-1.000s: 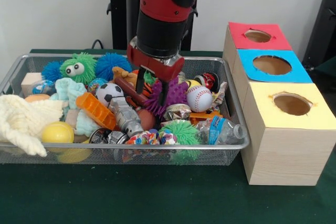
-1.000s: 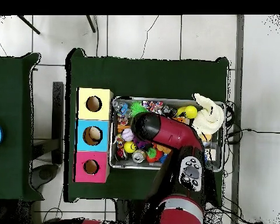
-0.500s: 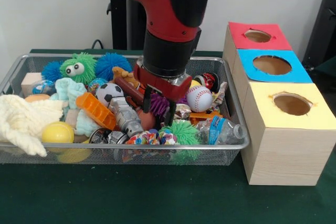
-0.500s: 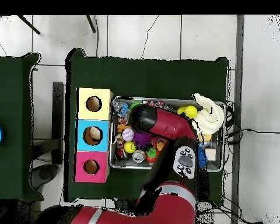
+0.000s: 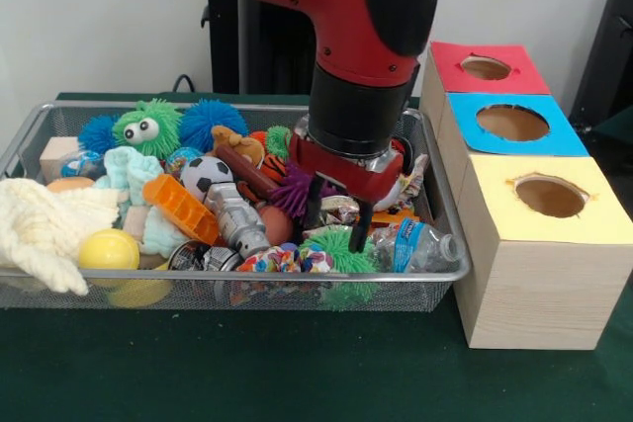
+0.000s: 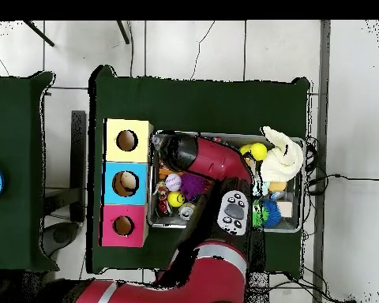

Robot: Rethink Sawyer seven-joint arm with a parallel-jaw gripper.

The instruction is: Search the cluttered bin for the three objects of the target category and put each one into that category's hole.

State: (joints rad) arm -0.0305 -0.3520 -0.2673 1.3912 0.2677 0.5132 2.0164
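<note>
Gripper (image 5: 334, 224) is down in the wire bin (image 5: 450, 207), right-hand side in the front view, fingers spread apart with nothing between them. Tips sit over a crumpled foil wrapper (image 5: 336, 211) and a green spiky ball (image 5: 343, 247), just beside the purple spiky ball (image 5: 300, 188). Water bottle (image 5: 419, 245) lies against the bin's front rim, next to the tips. The wrist blocks most of the baseball and whatever lies behind it. Left of the gripper: soccer ball (image 5: 205, 174), orange block (image 5: 180, 208), yellow ball (image 5: 109, 249), cream cloth (image 5: 45, 227) draped over the rim. 3 boxes beside the bin: red (image 5: 485, 68), blue (image 5: 512, 123), yellow (image 5: 550, 196), each with 1 hole. Can't tell which category is the target.
</note>
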